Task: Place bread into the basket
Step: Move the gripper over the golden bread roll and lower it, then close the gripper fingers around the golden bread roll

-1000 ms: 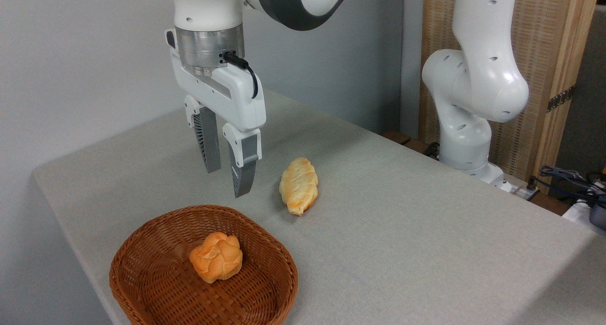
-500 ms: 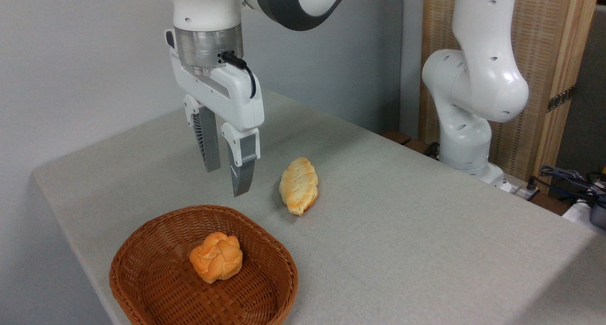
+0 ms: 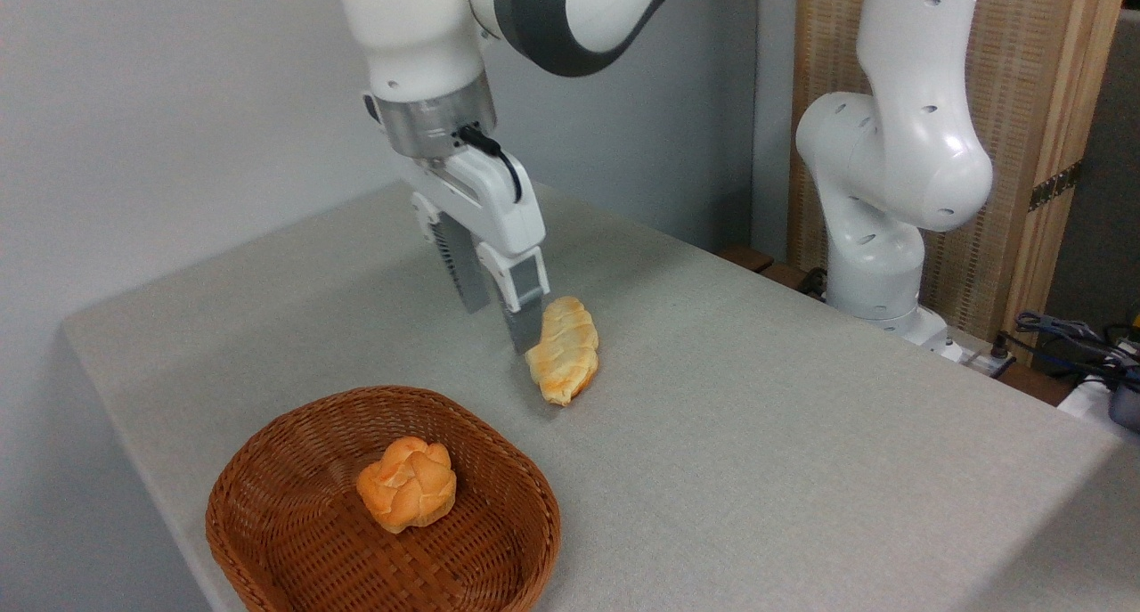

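Fixed cam, only view we have. Big change vs 0.5 s ago: the gripper (image 3: 500, 322) has swung right and toward frame centre, away from its spot above the basket's far rim, and now sits w/ its nearer fingertip (image 3: 524, 334) at the upper-left end of the bread (image 3: 562, 349). It overlaps the loaf's edge in the pic; we can't tell if it's touching or just in front. Wrist also turned a bit, fingers lean more down-right in the pic but still hang near vertical. Bread itself hasn't shifted, same place and angle as in both earlier frames.

Jaws: fully open, a gap shows between the two fingers, nothing pinched. Gap looks no wider than before; we judge it would need to line up across the loaf before a grasp. Step in hand, our read: approach to the bread, pick not yet made.

Task thing: bread lies flat on the grey table (image 3: 757, 434), centre of frame, long axis roughly top-to-bottom in pic, up-right of the basket and apart from it.

Containers: one, wicker basket (image 3: 499, 478), lower left of frame, upright. Holds a single round knotted roll (image 3: 407, 485), about mid-basket, slightly right. Plenty of bare weave beside the roll, so room for the loaf as we judge it.
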